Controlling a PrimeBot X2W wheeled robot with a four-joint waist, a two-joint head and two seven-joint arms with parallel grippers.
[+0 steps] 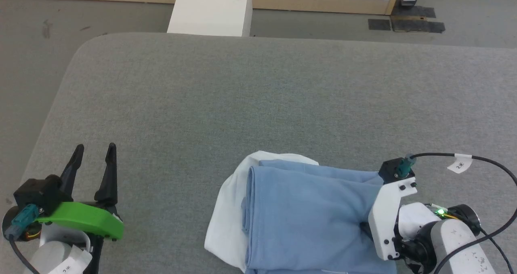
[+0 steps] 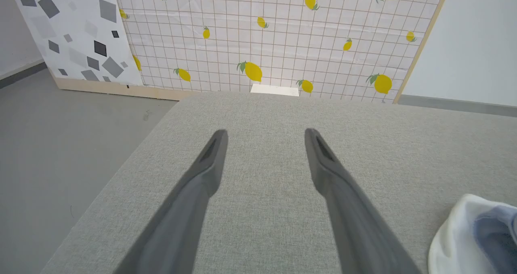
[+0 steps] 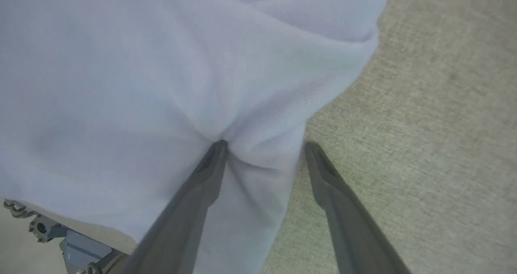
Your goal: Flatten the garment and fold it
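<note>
Looking down from the head view, you see the garment [image 1: 307, 217] lying at the near edge of the table [image 1: 242, 96], a little to the right of the middle. It is not flat. The light blue cloth is folded over itself in soft rolls, and a white part of it comes out along its left side and at its far left corner. The lower edge of the picture cuts off the near end of the garment.

Your right gripper [image 3: 265, 143] is at the right edge of the garment. In the right wrist view its two fingers [image 3: 190, 201] are spread apart, not clenched. One finger presses its tip into the blue cloth and makes a dent with creases around it. The other finger is over the bare grey table, just beside the edge of the cloth. A strip of cloth lies between the two fingers, but they are not pinching it.

Your left gripper [image 1: 95, 146] is at the lower left, well apart from the garment, over bare table near the table's left edge. Its fingers are also released, with a wide gap and nothing between them. A green cover [image 1: 80, 221] sits on its wrist.

Beyond the far edge of the table stand a white block [image 1: 212, 7] and a panel with a lemon pattern [image 2: 282, 35], on a grey floor [image 1: 24, 64].
</note>
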